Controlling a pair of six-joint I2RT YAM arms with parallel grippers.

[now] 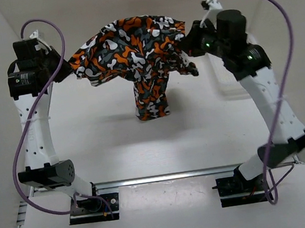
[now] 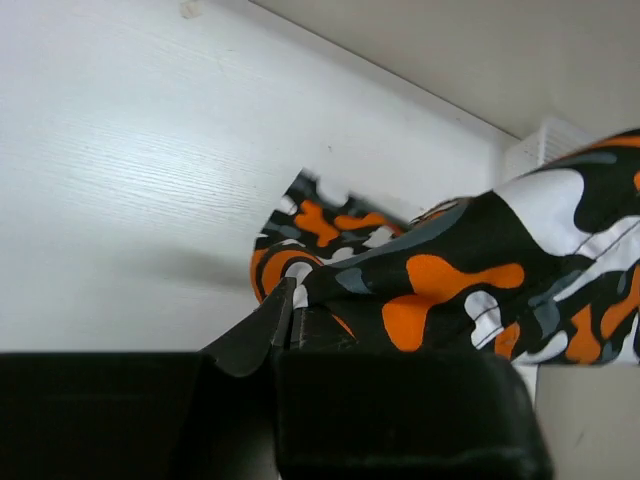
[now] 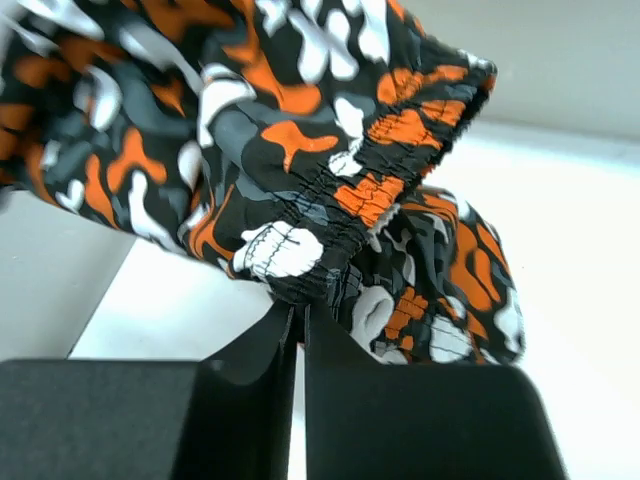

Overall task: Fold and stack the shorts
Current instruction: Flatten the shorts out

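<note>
The camouflage shorts [image 1: 133,52] hang in the air, stretched between both grippers at the far side of the table. One part droops down and touches the table [image 1: 152,105]. My left gripper [image 1: 67,69] is shut on the shorts' left edge; the left wrist view shows the fabric [image 2: 450,290] pinched between the fingers [image 2: 265,325]. My right gripper [image 1: 187,41] is shut on the right edge; the right wrist view shows the elastic waistband [image 3: 350,200] clamped at the fingertips [image 3: 275,335].
White walls enclose the white table [image 1: 99,138] on the left, right and far sides. A white mesh basket [image 1: 224,79] stands at the right behind my right arm. The arm bases sit on a rail [image 1: 161,177] at the near edge.
</note>
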